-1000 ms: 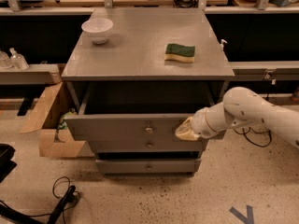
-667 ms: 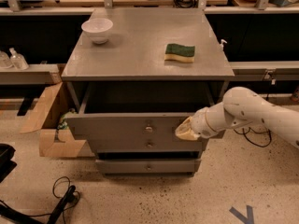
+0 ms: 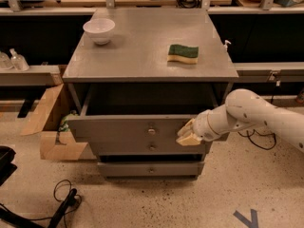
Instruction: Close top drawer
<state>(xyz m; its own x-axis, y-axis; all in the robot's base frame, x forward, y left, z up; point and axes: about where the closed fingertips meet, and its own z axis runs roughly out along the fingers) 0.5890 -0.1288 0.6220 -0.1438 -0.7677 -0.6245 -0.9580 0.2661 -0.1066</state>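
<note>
The top drawer [image 3: 123, 127] is a wide grey drawer with a small brass knob [image 3: 151, 130]. It stands pulled out from the grey cabinet [image 3: 142, 56], its inside dark. My gripper [image 3: 188, 135] is at the end of a white arm that comes in from the right. It rests against the right part of the top drawer's front panel. Two narrower grey drawers [image 3: 151, 167] sit below it.
A white bowl [image 3: 99, 30] and a green-and-yellow sponge [image 3: 183, 53] lie on the cabinet top. An open cardboard box [image 3: 50, 122] stands at the cabinet's left. Black cables [image 3: 61, 203] lie on the floor at the front left. Benches run behind.
</note>
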